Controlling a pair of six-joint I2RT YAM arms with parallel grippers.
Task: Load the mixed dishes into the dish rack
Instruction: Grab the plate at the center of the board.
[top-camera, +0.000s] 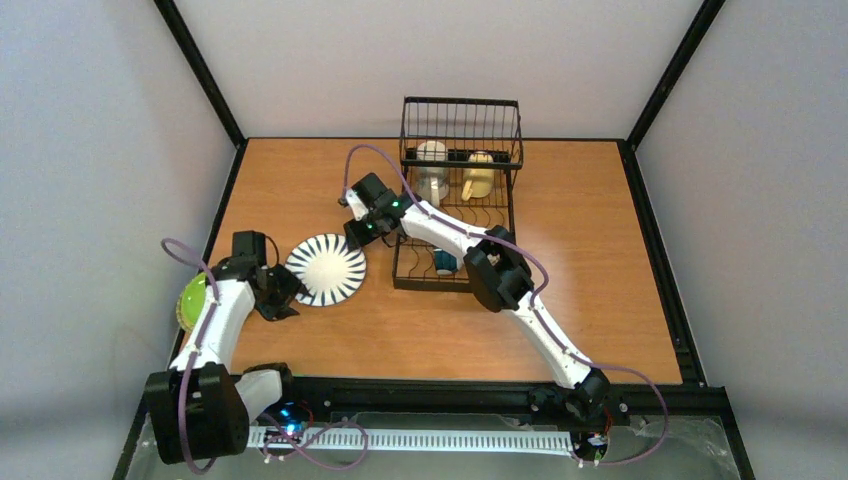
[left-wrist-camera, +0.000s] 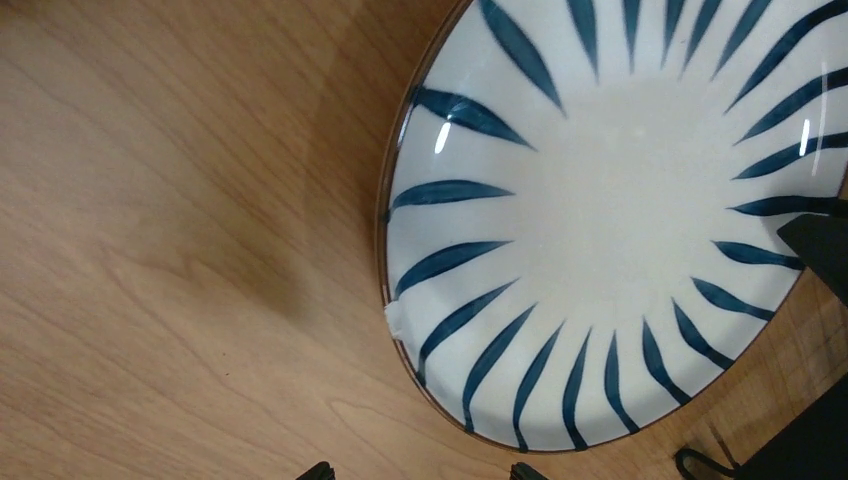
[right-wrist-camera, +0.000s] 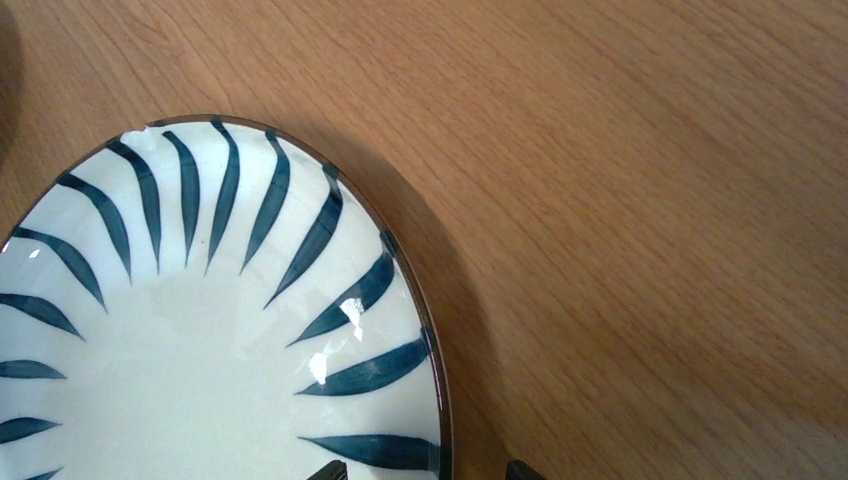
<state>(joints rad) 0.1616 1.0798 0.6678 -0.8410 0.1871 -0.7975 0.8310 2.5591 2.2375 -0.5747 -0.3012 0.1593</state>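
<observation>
Left end effector (top-camera: 278, 300) is closest in: jaws wide apart, nothing between them, parked just beside the near-left rim of the black-and-white striped plate (top-camera: 326, 268). Lime-green plate (top-camera: 190, 300) sits at the left bench (top-camera: 600, 300) edge, partly under that arm.

Striped plate lies flat on the bench, outside the rack. It's glazed ceramic, glossy, shallow, with a thin brown rim and dark radial strokes. There's a small white spot on the rim in the left wrist view; can't tell chip from glare.

Right end effector (top-camera: 360, 232) is at the plate's far-right rim, jaws apart and not clamped. The rim lines up between the fingertips in its wrist view.

Dish rack (top-camera: 455, 200) is thin black wire. The teal-and-white cup (top-camera: 444, 263) is in the low slotted end, the cream mug (top-camera: 432, 165) and yellow mug (top-camera: 478, 175) are by the tall basket end.

Risks, my read:
- A flat plate on smooth wood leaves little lip to grab, so a pinch could skid it instead of lifting.
- Slick glaze means it could slip out when tilted upright.
- Both arms crowd one plate, so collision is possible.
- Slots are narrow, and a misaligned plate could hit wire.
</observation>
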